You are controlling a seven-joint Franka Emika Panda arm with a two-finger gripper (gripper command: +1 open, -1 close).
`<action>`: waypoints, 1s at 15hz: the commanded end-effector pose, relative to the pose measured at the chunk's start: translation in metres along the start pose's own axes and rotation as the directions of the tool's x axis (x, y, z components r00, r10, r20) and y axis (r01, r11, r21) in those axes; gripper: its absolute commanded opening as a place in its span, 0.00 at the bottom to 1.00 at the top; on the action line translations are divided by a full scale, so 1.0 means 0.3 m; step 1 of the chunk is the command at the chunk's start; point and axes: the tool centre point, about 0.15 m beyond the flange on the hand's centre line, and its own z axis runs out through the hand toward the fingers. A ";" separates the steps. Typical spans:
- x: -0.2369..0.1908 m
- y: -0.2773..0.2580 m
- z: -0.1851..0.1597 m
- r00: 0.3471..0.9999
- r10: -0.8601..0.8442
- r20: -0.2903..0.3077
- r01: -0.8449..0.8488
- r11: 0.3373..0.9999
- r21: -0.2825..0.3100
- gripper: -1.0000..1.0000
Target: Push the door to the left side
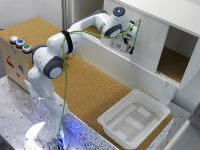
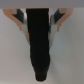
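The door (image 1: 147,50) is a plain white flat panel on the front of the white cabinet. It covers the cabinet's middle part. The cabinet opening (image 1: 174,62) to the door's right in the exterior view shows a cork floor inside. My gripper (image 1: 127,46) is at the door's face, left of the panel's middle, and seems to touch it. In the wrist view the two light fingers (image 2: 40,45) stand a little apart with a dark object between them, against a blurred white surface (image 2: 67,55) that fills the picture.
A shallow white plastic tray (image 1: 150,107) sits on the cork tabletop (image 1: 85,85) in front of the cabinet, toward the exterior view's right. A box with coloured buttons (image 1: 19,42) stands at the exterior view's left. A green cable runs along the arm.
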 end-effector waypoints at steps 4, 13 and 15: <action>-0.030 -0.221 0.039 0.999 -0.034 -0.016 0.033 0.994 -0.102 0.00; -0.017 -0.413 0.055 0.997 -0.076 -0.014 0.074 0.995 -0.073 0.00; -0.015 -0.461 0.062 0.996 -0.082 -0.014 0.081 0.995 -0.063 0.00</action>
